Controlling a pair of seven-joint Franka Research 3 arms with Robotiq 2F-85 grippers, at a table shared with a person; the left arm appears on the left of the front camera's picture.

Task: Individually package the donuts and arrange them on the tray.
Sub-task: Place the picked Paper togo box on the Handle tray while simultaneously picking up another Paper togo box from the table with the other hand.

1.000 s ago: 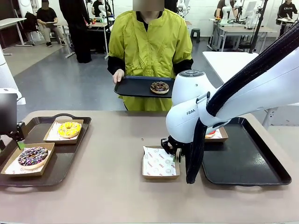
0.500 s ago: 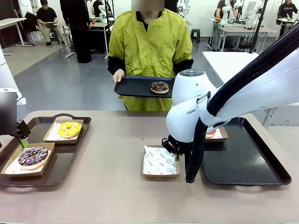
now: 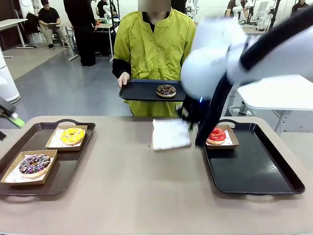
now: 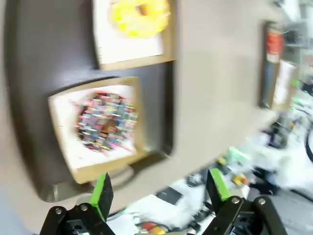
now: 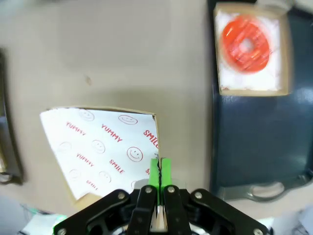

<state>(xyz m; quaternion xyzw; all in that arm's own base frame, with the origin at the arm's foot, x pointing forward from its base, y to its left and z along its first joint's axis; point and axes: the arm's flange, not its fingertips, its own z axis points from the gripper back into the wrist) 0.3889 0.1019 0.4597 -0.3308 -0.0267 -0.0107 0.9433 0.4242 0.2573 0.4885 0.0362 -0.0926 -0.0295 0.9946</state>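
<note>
**Operator:** How far along are you with the donuts?

**Observer:** You have three boxed, going by how things lie. On the black tray at your left (image 3: 73, 161) the yellow-iced ring donut (image 3: 72, 135) sits in one shallow brown cardboard box and the chocolate donut with coloured sprinkles (image 3: 33, 164) in the box in front of it. On the black tray at your right (image 3: 254, 171) the glossy red-iced donut (image 3: 216, 134) lies in its own paper-lined box at the far left corner.

**Operator:** And the fourth?

**Observer:** The dark chocolate donut (image 3: 166, 90) is unpackaged, lying on the small black tray (image 3: 139, 90) that the person in the yellow-green smock holds at the far side of the table.

**Operator:** What are my grippers doing?

**Observer:** Your right gripper (image 5: 159, 169) has its green pads pinched tight on the edge of an empty cardboard box lined with smiley-print paper (image 5: 102, 144), which hangs off the table near the person's tray. Your left gripper (image 4: 159, 188) stands wide with nothing between its fingers, above the sprinkled donut's box.

**Operator:** So what is left?

**Observer:** I judge you need the last donut put into that lifted box, then the box set on a tray.
</note>
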